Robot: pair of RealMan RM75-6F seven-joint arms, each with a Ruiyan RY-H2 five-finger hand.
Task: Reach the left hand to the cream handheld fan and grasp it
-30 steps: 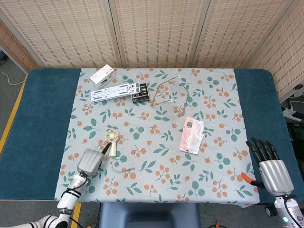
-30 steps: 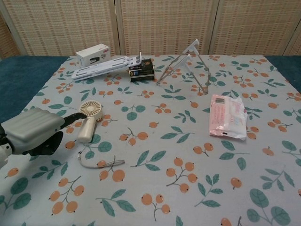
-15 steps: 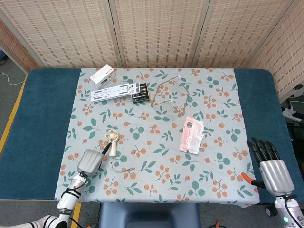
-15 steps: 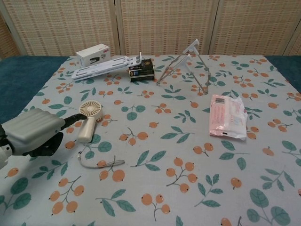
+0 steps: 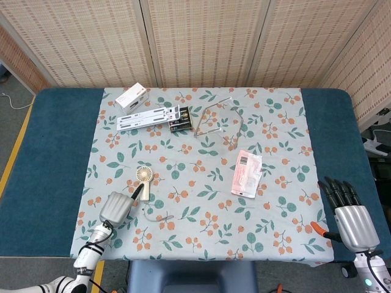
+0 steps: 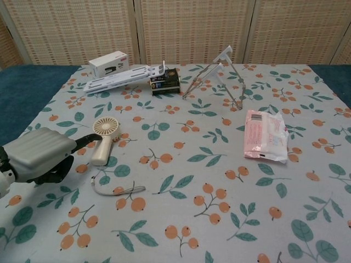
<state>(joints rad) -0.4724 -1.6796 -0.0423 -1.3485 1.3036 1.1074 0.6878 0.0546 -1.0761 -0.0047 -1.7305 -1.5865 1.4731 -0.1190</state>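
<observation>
Barely any change over the last second: your left hand (image 6: 38, 159) has stalled at 7 o'clock of the cream handheld fan (image 6: 102, 139), which lies flat on the bench (image 5: 55, 152). One dark fingertip reaches the handle; whether the fingers are spread or curled, can't tell. No grasp yet.

The fan (image 5: 143, 180) (image 6: 103, 138) is a small cream handheld one, lying flat on the leaf-and-berry cloth at the left of the worktop, its round grilled head toward the far side and its stubby handle pointing back toward the near edge. A thin cord (image 6: 112, 190), seemingly its wrist strap though the join is hard to make out, trails in a loop on the cloth just nearer than the handle. The left hand (image 5: 116, 206) (image 6: 38, 155) lies just beside the handle, a dark fingertip reaching to it, perhaps touching.
</observation>
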